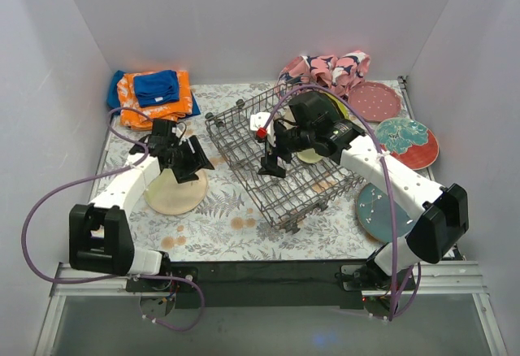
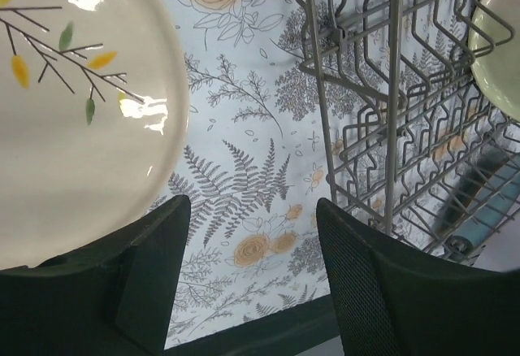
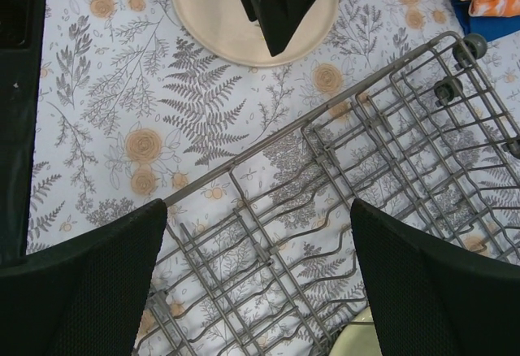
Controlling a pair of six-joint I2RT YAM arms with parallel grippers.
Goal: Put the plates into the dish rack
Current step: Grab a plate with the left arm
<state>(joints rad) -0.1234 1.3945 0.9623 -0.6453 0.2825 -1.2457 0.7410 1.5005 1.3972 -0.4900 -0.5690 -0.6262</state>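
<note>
Left wrist view, lower edge: the left gripper (image 2: 252,206) stands with its fingers (image 2: 154,267) spread and only flowered tablecloth (image 2: 244,136) in the gap. A cream plate with a leaf sprig (image 2: 73,128) fills the upper left, its rim running behind the left-hand finger; contact cannot be told.

Right wrist view, lower edge: the right gripper (image 3: 258,210) is spread wide and holds nothing, poised over the dish rack (image 3: 366,169). A sliver of a pale plate (image 3: 357,344) shows at the bottom edge.

Top view:
- The dish rack (image 1: 305,197) sits at centre, skewed on the table.
- The pale plate (image 1: 313,157) stands inside it, by the right gripper (image 1: 272,165).
- The cream plate (image 1: 175,192) lies flat at centre left, under the left gripper (image 1: 188,161).
- Right of the rack lie a dotted pink plate (image 1: 374,100), a teal and red plate (image 1: 424,157), and a speckled blue plate (image 1: 375,210).
</note>
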